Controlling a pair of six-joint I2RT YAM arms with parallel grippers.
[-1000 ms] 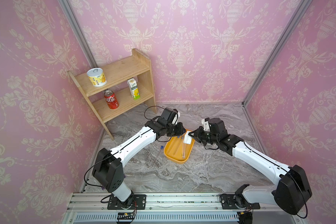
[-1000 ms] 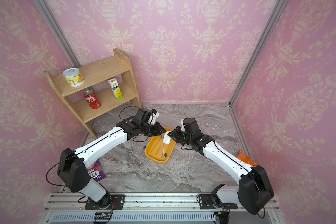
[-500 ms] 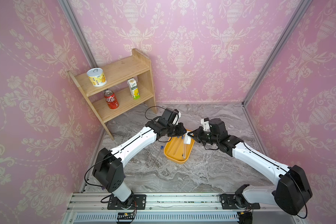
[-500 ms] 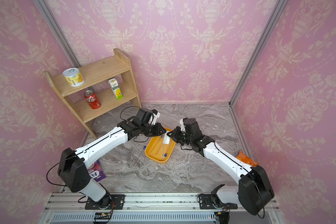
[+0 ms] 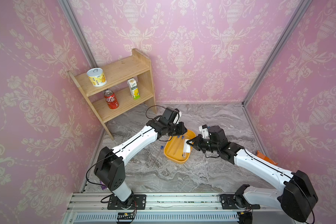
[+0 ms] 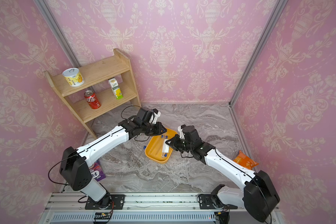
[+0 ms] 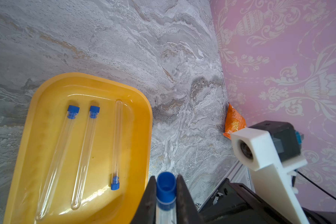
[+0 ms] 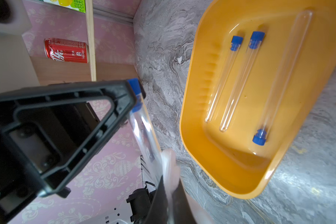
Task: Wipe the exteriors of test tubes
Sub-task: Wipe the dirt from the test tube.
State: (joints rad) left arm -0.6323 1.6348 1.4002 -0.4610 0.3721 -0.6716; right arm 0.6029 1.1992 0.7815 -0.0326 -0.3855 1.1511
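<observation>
Blue-capped tube (image 7: 166,187) in left pincer (image 7: 166,177)

test tubes (image 7: 85,159): five in all
tubes lying in the yellow tray (image 7: 142,126): three, two with caps at one end of the tray, one reversed
held test tube (image 7: 166,213): one, in the left gripper (image 7: 166,178)
loose test tube (image 5: 156,155) on the marble table (image 5: 182,174): one
blue caps (image 7: 94,112): five, one on each tube
yellow tray: one
white wiping pad (image 6: 166,149): one
robot arms: two, left arm (image 5: 136,142) and right arm (image 5: 260,164)
grippers: two, the left gripper and the right gripper (image 5: 189,142)
wooden shelf (image 5: 124,69): one, with two boards
cans: two, one yellow tin (image 5: 96,77) and one red cola can (image 5: 111,99)
drink carton (image 5: 133,88): one
orange snack bag (image 6: 245,160): one
purple packet (image 6: 98,172): one
pink patterned walls (image 5: 182,38): three
aluminium base rail (image 5: 182,201): one, carrying both arm bases
</observation>
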